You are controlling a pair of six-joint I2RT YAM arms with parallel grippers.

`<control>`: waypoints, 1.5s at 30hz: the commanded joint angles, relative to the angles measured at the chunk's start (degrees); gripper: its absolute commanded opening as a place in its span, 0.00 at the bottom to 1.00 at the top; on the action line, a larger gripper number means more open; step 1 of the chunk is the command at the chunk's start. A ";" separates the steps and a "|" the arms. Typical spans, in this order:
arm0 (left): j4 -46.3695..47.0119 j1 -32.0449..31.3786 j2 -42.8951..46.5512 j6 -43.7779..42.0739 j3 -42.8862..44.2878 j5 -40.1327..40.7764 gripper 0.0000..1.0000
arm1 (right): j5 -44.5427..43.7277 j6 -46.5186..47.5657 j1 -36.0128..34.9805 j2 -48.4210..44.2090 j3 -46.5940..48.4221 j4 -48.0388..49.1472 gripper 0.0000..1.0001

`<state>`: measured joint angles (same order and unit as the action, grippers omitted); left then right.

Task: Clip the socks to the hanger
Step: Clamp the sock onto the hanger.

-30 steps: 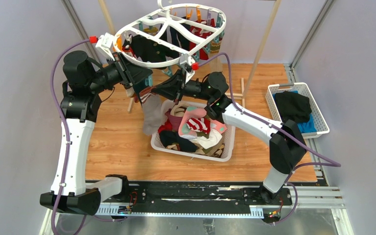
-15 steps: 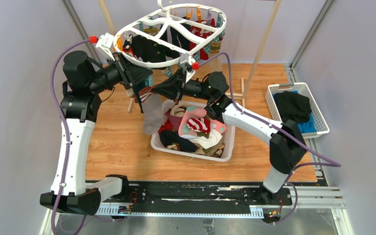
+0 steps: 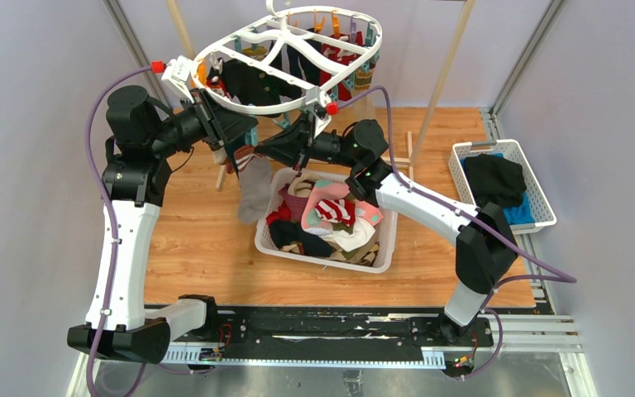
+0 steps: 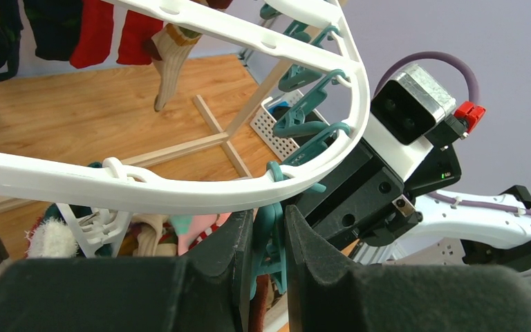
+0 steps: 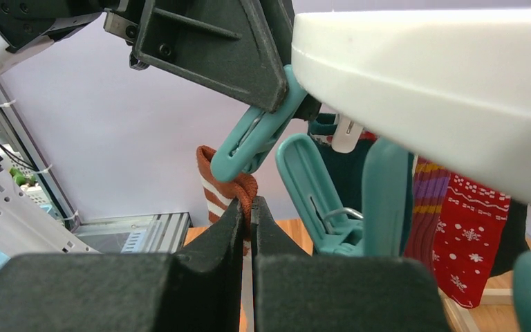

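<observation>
The white oval hanger (image 3: 274, 106) hangs above both grippers; its rim crosses the left wrist view (image 4: 180, 190) and the right wrist view (image 5: 422, 76). My left gripper (image 3: 241, 145) (image 4: 269, 216) is shut on a teal clothespin (image 4: 271, 238) (image 5: 256, 135) under the near rim. My right gripper (image 3: 260, 152) (image 5: 247, 207) is shut on the cuff of a rust-and-white striped sock (image 5: 216, 185), held up at the clothespin's tip. The sock's grey foot (image 3: 254, 192) dangles below. Several socks (image 3: 341, 68) hang clipped at the hanger's far side.
A white slotted basket (image 3: 387, 241) with several mixed socks stands below the right arm. A second white basket (image 3: 540, 184) with black and blue clothes stands at the right. Wooden poles (image 3: 448, 66) hold up the hanger. More teal clothespins (image 5: 339, 200) hang beside the held one.
My right gripper has risen slightly with the sock, bringing the cuff up to the clothespin. The dangling foot has lifted a little. The left arm has stayed in place.
</observation>
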<state>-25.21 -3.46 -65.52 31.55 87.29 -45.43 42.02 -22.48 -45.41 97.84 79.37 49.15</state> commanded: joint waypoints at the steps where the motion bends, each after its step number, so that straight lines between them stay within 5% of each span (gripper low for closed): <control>1: -0.11 -0.22 0.94 -1.55 -0.86 -3.12 0.07 | 1.11 -0.76 -0.06 -0.90 2.70 1.78 0.00; 38: -0.80 -0.23 1.43 -4.05 -1.41 -2.75 0.07 | -4.31 -6.34 2.43 -1.14 3.83 3.99 0.00; 45: -0.80 -0.23 1.74 -4.71 -1.70 -1.47 0.19 | -3.41 -9.02 2.35 -0.80 2.54 6.93 0.00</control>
<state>-24.88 -3.44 -65.12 28.93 86.65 -44.99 38.96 -29.50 -43.70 97.84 80.86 51.31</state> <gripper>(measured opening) 0.224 0.017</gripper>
